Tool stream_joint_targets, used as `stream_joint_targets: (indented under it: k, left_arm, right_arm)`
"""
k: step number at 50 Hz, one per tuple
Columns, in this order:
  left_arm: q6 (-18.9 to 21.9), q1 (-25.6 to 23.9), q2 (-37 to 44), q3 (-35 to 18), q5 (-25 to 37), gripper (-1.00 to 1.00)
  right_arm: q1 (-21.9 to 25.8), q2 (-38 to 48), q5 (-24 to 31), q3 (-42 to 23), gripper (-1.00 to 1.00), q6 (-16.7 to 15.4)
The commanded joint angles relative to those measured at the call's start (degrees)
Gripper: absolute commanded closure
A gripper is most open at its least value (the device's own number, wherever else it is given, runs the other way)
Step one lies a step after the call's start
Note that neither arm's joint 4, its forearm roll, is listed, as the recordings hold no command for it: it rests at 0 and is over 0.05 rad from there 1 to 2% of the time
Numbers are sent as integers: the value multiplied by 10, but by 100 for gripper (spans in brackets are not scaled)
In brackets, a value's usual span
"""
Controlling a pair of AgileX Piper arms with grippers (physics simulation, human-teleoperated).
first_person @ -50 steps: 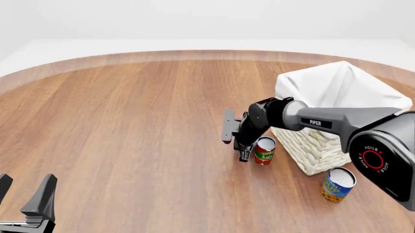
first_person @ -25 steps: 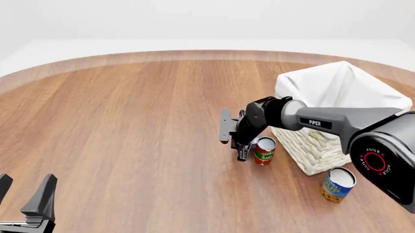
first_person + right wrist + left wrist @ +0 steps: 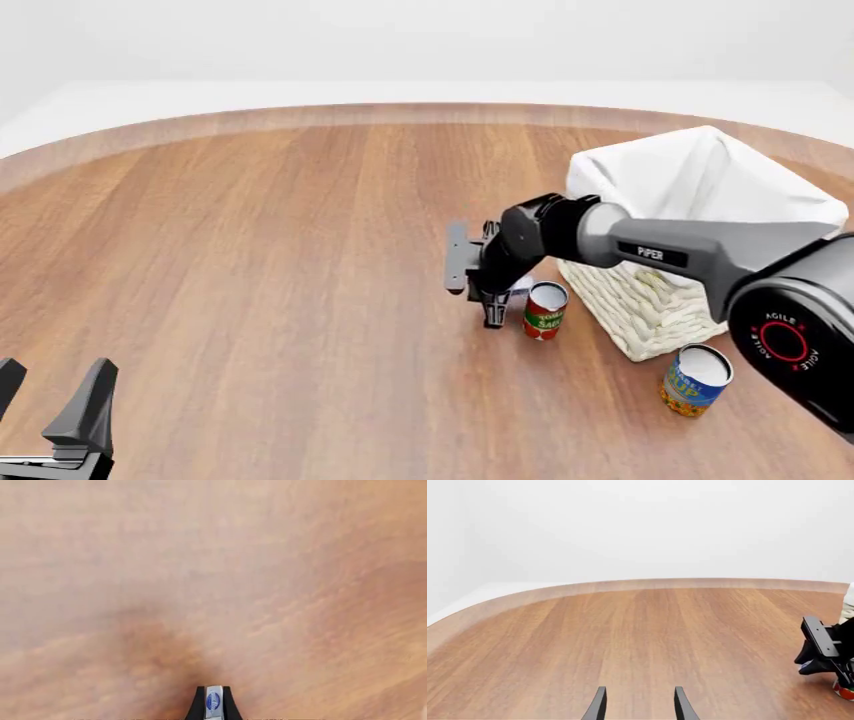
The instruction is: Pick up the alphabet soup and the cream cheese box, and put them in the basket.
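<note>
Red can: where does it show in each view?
Front view: the red can stands between the right hand and the basket.
Left wrist view: only a sliver of it, cut off by the picture's edge, just past the right hand.
Right wrist view: not in it.
Shared landmark: the right hand.

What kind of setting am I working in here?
Likely a simulated tabletop test scene, not a real room: a bare round wooden table against a blank white backdrop, with only two cans, a small box and a cloth-lined basket.
</note>
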Motion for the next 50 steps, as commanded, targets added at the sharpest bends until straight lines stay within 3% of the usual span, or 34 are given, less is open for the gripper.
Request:
stream_joint_targets:
  k: [1, 32, 50]
  left_arm:
    - [0, 0, 0, 0, 0, -100]
    - [0, 0, 0, 0, 0, -100]
    - [0, 0, 0, 0, 0, -100]
  right_arm:
    - [3, -18, 1, -3, 100, -5]
    - [5, -57, 18, -17, 100, -41]
    - [8, -67, 16, -69, 100, -26]
